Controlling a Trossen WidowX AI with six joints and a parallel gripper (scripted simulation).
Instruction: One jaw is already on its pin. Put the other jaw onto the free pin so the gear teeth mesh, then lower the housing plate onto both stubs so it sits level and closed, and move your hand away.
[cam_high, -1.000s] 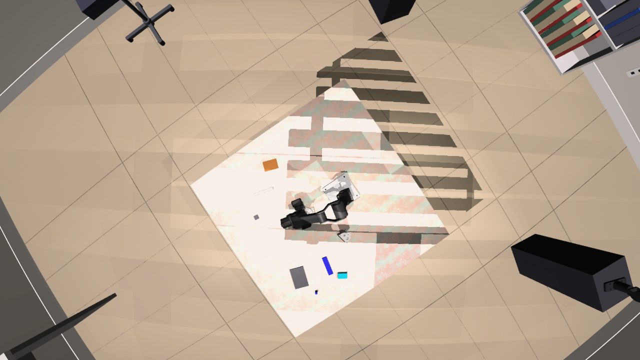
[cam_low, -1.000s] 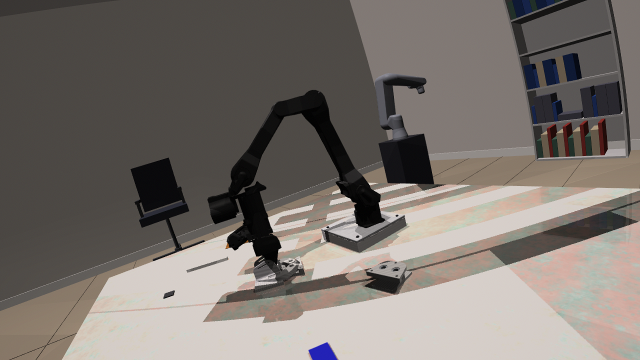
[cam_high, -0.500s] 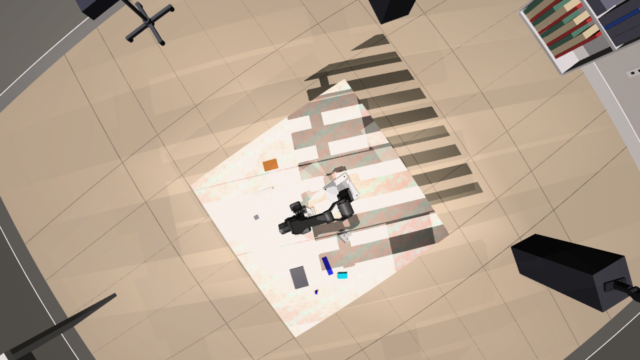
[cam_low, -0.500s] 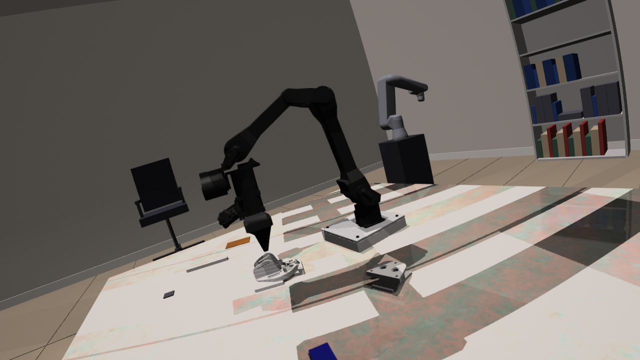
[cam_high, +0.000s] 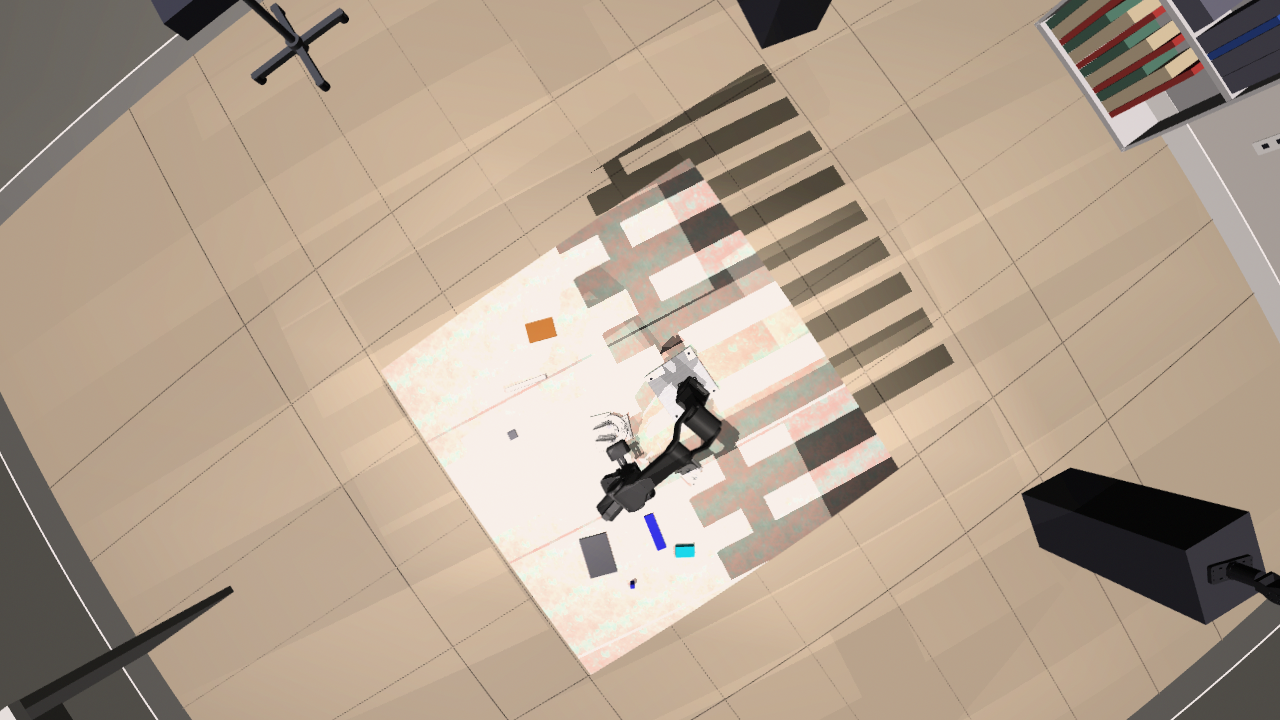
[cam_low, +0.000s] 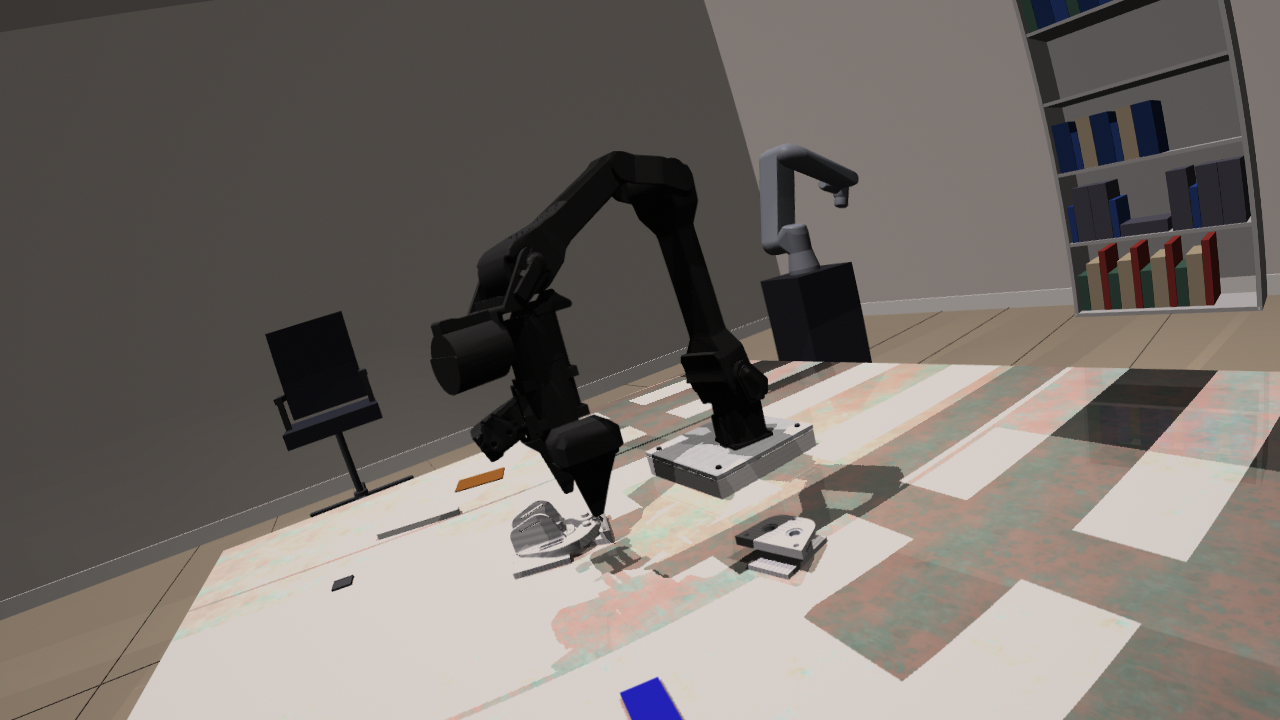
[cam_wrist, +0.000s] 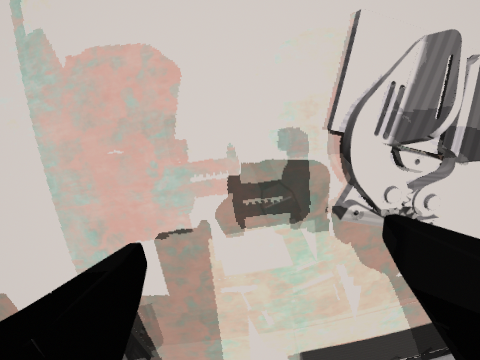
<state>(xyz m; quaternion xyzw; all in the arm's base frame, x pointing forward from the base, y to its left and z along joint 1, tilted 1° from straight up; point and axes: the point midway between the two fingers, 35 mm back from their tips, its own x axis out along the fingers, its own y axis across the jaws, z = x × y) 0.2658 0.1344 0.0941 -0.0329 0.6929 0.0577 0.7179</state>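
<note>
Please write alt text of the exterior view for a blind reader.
A black jointed robot arm bends down beside a grey metal jaw assembly; a light-grey housing plate with round holes rests apart, on a small stand.

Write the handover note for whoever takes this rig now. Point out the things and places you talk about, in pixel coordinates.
End effector (cam_low: 597, 514) (cam_wrist: 264, 242): open, holding nothing, low beside the gear-jaw assembly (cam_high: 614, 425) (cam_low: 541, 535) (cam_wrist: 367, 150).
Parts: two jaws side by side, toothed ends together; housing plate (cam_high: 691, 474) (cam_low: 789, 534) apart on its support.
Done: both jaws appear to be at their pins; full seating and tooth mesh can't be confirmed.
Left: check the mesh, fetch the plate, lower it level onto both stubs, withdraw.
</note>
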